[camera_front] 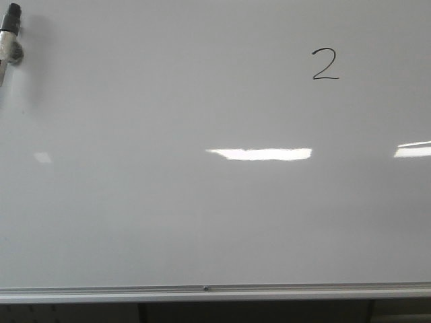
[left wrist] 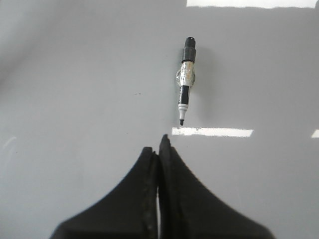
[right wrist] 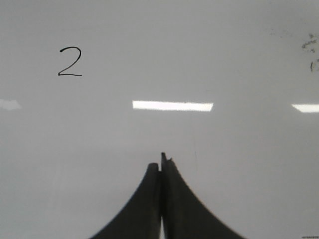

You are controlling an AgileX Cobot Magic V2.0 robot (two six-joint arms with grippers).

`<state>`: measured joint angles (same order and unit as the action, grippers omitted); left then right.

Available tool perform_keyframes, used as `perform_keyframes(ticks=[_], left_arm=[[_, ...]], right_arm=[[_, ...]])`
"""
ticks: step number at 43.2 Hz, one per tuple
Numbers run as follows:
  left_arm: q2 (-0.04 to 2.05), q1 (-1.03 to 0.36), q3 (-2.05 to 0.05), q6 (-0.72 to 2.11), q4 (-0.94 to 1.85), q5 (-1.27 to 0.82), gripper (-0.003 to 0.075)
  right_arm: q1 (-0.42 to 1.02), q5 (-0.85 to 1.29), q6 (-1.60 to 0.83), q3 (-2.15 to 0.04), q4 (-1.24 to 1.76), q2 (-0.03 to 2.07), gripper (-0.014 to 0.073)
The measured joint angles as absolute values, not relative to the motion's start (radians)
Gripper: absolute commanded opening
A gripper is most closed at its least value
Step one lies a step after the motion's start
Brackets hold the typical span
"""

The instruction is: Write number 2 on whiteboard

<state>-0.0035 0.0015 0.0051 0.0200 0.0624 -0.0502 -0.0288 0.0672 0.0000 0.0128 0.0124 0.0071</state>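
Lying marker far left of number 2.

A black marker pen lies at the far left edge of the front view, partly cut off by the frame. In the left wrist view the marker pen is seen whole: black cap end, a clear wrapping of tape around its mid-body, white collar, uncapped dark tip. Faint dark smudge marks show at one edge of the right wrist view.
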Motion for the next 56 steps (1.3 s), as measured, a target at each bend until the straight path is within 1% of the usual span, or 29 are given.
perform_keyframes(ticks=[3,12,45,56], left_arm=[[-0.004,0.002,0.005,0.020,0.062,-0.050,-0.0020],[-0.004,0.002,0.005,0.020,0.062,-0.050,-0.0020],[-0.004,0.002,0.005,0.020,0.062,-0.050,-0.0020],[-0.004,0.002,0.005,0.020,0.062,-0.050,-0.0020]], right_arm=[[-0.029,0.033,0.000,0.025,0.012,-0.006,-0.0067],[-0.034,0.017,0.000,0.025,0.012,-0.011,-0.0067],[-0.034,0.014,0.000,0.025,0.012,-0.011,-0.0067],[0.006,0.010,0.000,0.025,0.012,-0.011,-0.0067]])
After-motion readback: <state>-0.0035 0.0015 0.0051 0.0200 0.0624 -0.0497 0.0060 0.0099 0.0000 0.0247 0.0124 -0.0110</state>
